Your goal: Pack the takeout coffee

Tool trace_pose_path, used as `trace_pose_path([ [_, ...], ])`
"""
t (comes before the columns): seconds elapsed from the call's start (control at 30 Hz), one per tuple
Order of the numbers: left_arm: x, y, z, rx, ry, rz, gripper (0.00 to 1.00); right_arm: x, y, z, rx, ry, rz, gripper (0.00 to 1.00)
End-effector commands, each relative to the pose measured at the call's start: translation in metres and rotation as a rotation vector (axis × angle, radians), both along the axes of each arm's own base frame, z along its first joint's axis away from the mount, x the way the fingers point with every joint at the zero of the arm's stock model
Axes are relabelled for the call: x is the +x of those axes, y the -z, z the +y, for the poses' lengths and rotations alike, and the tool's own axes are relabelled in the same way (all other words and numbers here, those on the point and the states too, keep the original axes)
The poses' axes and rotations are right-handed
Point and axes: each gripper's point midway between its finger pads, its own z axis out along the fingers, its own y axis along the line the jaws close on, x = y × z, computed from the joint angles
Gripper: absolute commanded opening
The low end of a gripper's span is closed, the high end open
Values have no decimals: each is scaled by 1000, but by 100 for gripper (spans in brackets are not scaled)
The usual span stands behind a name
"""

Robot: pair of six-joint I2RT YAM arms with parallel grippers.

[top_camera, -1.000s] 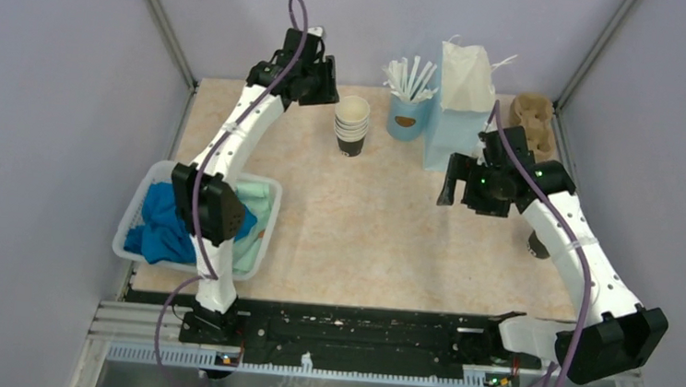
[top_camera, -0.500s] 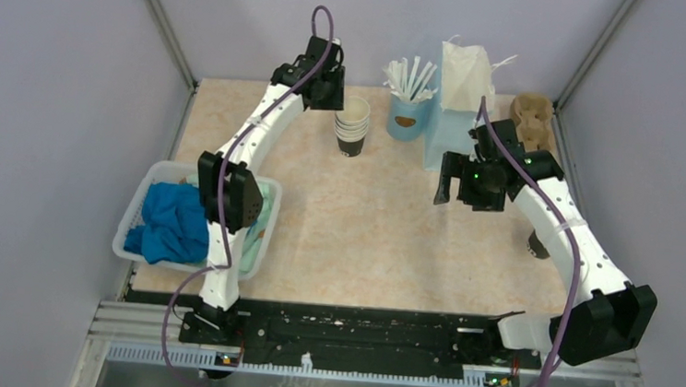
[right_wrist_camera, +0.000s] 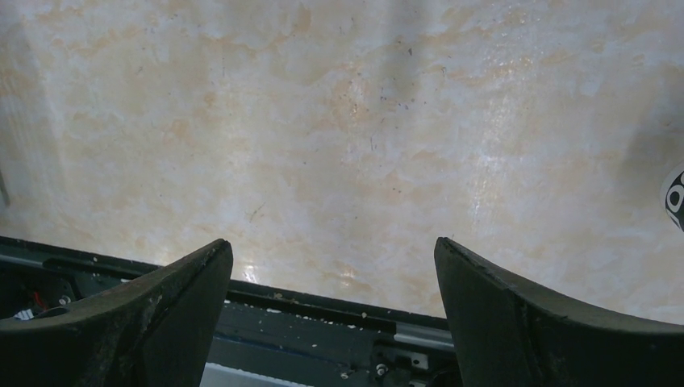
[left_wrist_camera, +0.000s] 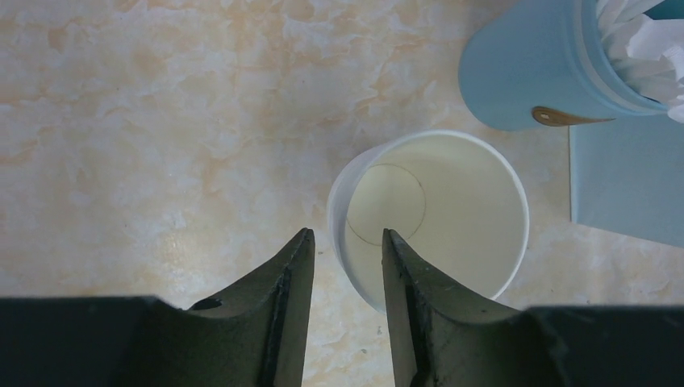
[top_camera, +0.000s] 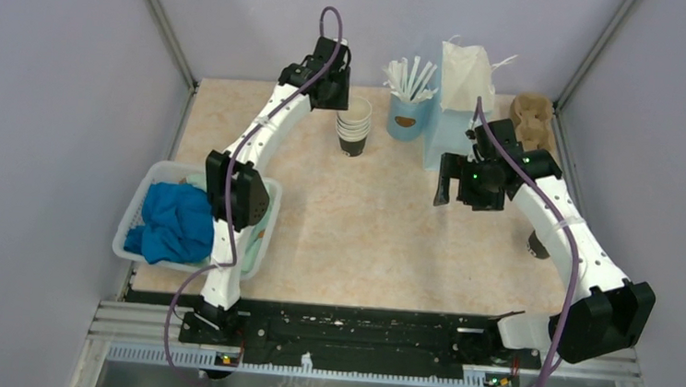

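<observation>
The left gripper [left_wrist_camera: 347, 236] is seen with jaws partly apart — the near rim of the lidless paper cup [left_wrist_camera: 452, 210] is straddled, not clamped. The right gripper [right_wrist_camera: 331, 246] is held wide apart above the table [right_wrist_camera: 363, 121] — the takeout coffee [top_camera: 536, 247] is glimpsed behind it, mostly hidden by the arm.
</observation>
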Motion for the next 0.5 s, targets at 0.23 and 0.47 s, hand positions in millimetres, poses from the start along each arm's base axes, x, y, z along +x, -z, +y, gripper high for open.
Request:
trace_pose_path([
  [0.23, 5, -4, 0, 20, -8, -26, 25, 9, -10, 6, 15, -32, -51, 94],
  [0.47, 6, -3, -2, 17, -3, -23, 10, 9, -8, 5, 12, -33, -46, 94],
])
